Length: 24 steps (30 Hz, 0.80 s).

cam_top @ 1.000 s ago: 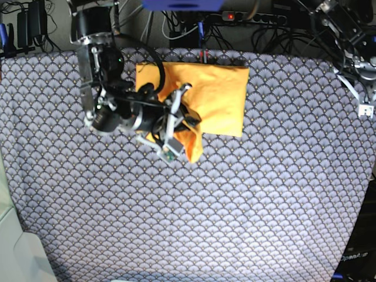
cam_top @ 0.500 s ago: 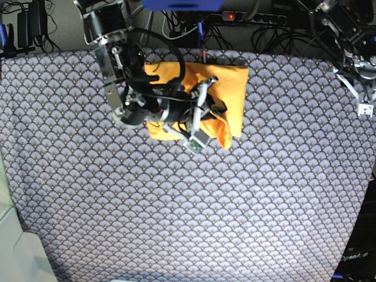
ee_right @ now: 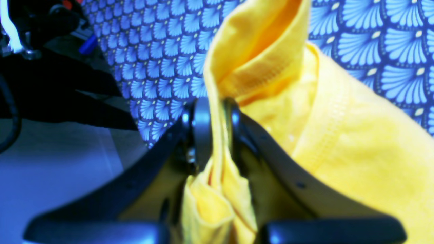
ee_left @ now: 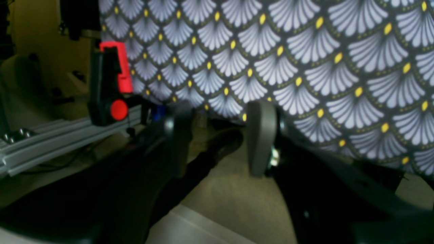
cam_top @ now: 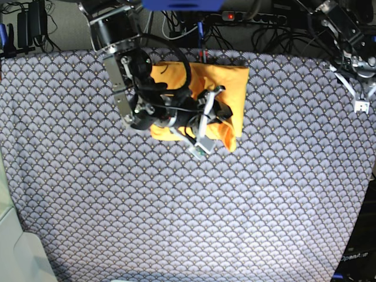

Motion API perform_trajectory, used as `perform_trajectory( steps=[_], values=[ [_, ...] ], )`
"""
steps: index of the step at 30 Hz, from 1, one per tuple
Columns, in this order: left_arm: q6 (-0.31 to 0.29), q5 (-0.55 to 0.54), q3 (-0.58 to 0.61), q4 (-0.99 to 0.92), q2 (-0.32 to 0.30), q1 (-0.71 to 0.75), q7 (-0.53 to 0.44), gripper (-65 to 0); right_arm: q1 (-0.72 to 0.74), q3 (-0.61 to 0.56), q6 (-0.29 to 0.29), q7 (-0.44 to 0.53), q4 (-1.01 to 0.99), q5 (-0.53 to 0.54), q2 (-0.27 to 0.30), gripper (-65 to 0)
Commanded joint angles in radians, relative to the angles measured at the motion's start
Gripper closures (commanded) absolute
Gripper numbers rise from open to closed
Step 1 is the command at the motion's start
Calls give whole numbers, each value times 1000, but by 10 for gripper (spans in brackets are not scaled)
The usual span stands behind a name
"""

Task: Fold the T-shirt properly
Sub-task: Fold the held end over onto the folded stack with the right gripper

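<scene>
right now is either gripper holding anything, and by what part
The right gripper is shut on the T-shirt, pinching a bunched fold at a stitched hem edge. The left gripper is open and holds nothing.

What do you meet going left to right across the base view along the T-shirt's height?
Bare patterned cloth → right arm → right tool gripping the T-shirt → more cloth → left arm at the edge.
</scene>
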Motion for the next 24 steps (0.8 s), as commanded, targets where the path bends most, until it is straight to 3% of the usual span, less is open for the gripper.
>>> perform_trajectory(
  steps=[1, 20, 24],
  values=[
    [5, 3, -2, 15, -16, -5, -9, -263, 20, 4, 3, 23, 13, 25, -7, -58],
    [5, -2, -2, 15, -16, -7, -9, -263, 34, 1, 2, 23, 13, 25, -7, -62],
    [5, -2, -2, 15, -16, -7, -9, -263, 31, 5, 2, 58, 13, 25, -4, -177]
  ],
)
